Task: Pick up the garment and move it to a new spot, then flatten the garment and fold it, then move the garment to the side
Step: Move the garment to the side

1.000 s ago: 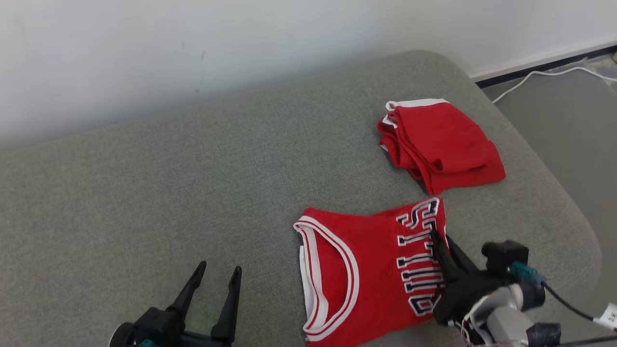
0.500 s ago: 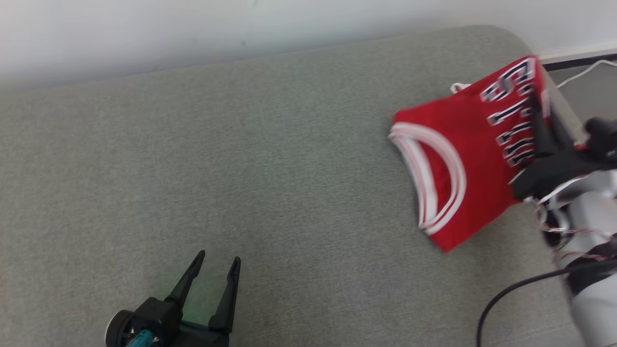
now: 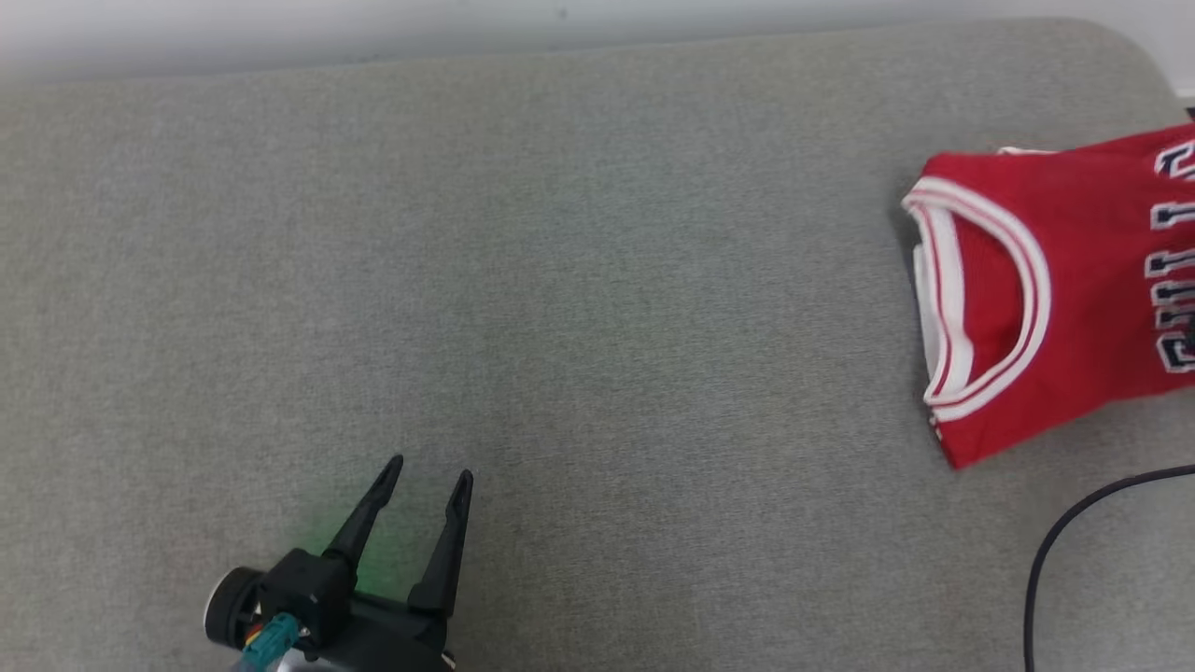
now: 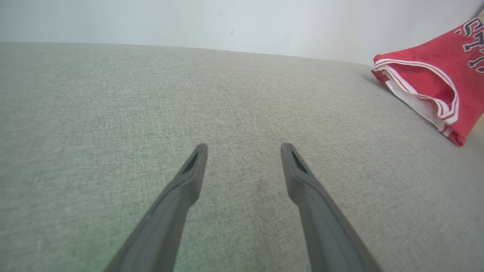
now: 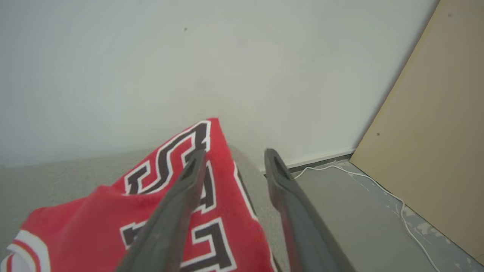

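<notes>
The garment [image 3: 1055, 299] is a folded red jersey with white trim and dark lettering. It lies at the right edge of the grey cushion [image 3: 560, 280], and the left wrist view has it [image 4: 427, 83] at the far right. My right gripper [image 5: 234, 151] stands open over the jersey's [image 5: 75, 223] lettered end. Its left finger lies across the fabric, its right finger is past the fabric's edge, and nothing is pinched between them. My left gripper [image 3: 430, 469] hovers open and empty over bare cushion at the lower left, far from the jersey, fingers [image 4: 244, 145] spread wide.
A black cable [image 3: 1055, 541] curves over the cushion's lower right. Past the cushion's right end are grey floor with a white cable [image 5: 363, 177] and a tan board [image 5: 435, 132] leaning by the white wall. A wide stretch of cushion lies between my left gripper and the jersey.
The head camera has swung left. My right gripper carried the jersey up and toward the cushion's far right end, then parted its jaws; the jersey now rests there. The left gripper shifted a little and came lower.
</notes>
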You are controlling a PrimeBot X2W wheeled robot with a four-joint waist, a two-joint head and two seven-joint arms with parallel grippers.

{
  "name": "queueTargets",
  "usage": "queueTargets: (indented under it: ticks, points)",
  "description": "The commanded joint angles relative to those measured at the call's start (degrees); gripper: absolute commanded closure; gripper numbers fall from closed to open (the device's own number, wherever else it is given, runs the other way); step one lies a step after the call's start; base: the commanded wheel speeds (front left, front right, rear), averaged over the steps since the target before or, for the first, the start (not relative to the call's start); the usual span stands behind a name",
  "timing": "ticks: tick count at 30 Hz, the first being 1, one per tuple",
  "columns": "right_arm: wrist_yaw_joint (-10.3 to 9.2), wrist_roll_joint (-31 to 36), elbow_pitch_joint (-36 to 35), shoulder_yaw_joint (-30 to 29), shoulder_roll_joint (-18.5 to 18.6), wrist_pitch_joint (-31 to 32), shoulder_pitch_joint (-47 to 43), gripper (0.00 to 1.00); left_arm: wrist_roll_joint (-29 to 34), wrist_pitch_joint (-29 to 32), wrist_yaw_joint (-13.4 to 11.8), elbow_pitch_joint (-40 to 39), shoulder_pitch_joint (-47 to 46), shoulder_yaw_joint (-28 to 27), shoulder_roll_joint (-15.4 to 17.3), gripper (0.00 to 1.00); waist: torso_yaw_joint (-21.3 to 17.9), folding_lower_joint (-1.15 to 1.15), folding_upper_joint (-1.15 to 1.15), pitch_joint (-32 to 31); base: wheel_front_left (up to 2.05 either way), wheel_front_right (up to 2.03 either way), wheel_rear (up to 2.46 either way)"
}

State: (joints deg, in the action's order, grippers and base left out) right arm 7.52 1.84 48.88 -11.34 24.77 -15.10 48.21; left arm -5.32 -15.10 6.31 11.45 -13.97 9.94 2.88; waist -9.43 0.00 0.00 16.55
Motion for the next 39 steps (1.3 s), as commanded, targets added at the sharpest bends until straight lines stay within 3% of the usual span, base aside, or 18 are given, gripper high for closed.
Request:
queueTargets:
  ticks: [1, 6, 13, 18, 28, 39]
  points:
    - [-0.08, 1.3, -1.1, -2.3, -0.6, 0.0, 0.6, 0.0, 0.2, 0.0, 0.0, 0.0, -0.7, -0.1, 0.1, 0.0, 1.5, 0.0, 0.0, 1.5, 0.0, 0.0, 0.0]
    - [-0.05, 7.4, -6.5, -7.5, -6.1, 0.0, -2.2, 0.0, -0.2, 0.0, -0.1, 0.2, -1.2, -0.3, 0.1, 0.0, 2.3, 0.0, 0.0, 1.4, 0.0, 0.0, 0.0]
    - [-0.07, 5.2, -15.3, 0.5, -12.1, 0.0, -10.4, 0.0, -1.0, 0.0, -2.0, 0.1, 0.6, -1.1, 0.1, 0.0, 2.9, 0.0, 0.0, -2.2, 0.0, 0.0, 0.0]
    - [-0.07, 1.0, -19.5, 7.1, -13.7, 0.0, -17.2, 0.0, -0.3, 0.0, -3.2, -0.3, 2.4, -2.7, 0.1, 0.0, 3.7, 0.0, 0.0, -5.6, 0.0, 0.0, 0.0]
    - [-0.07, -2.9, -23.9, 13.9, -16.7, 0.0, -27.8, 0.0, 1.2, 0.0, -4.4, 0.2, 6.5, -7.3, 0.1, 0.0, 5.5, 0.0, 0.0, -11.5, 0.0, 0.0, 0.0]
    - [-0.07, -3.8, -26.7, 14.4, -18.2, 0.0, -37.1, 0.0, 2.2, 0.0, -5.6, 0.7, 10.8, -10.1, 0.1, 0.0, 8.5, 0.0, 0.0, -17.0, 0.0, 0.0, 0.0]
